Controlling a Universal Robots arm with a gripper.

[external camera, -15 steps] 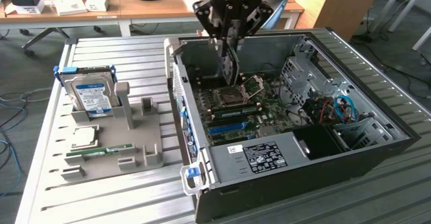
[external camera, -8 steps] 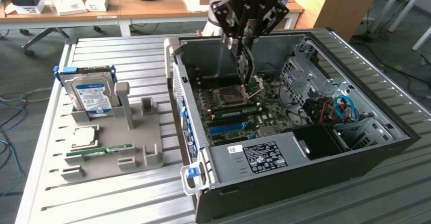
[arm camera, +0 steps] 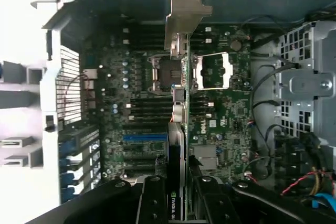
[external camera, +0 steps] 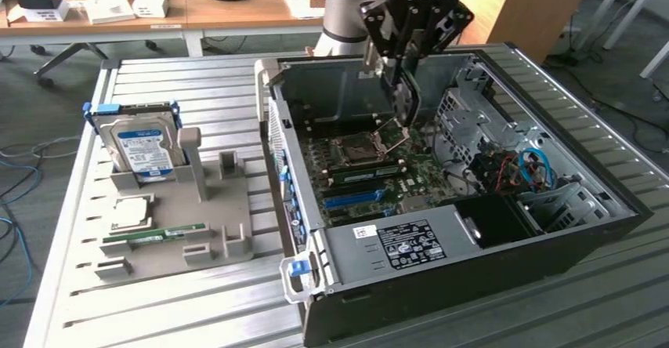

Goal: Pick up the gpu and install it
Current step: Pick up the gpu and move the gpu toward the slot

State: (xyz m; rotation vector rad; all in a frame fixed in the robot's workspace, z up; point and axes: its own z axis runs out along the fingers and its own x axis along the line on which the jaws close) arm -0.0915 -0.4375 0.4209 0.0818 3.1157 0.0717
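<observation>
Pincer clamped on the gpu, a thin dark board, edge-on, with a silvery metal end bracket, held upright over the green motherboard inside the open black computer case.

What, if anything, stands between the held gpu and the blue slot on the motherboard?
Nothing visible does. The gripper holds the gpu edge-on over the open case, above the CPU socket. The blue slot lies bare, off to one side of the card, with no cable or part across the gap.
</observation>
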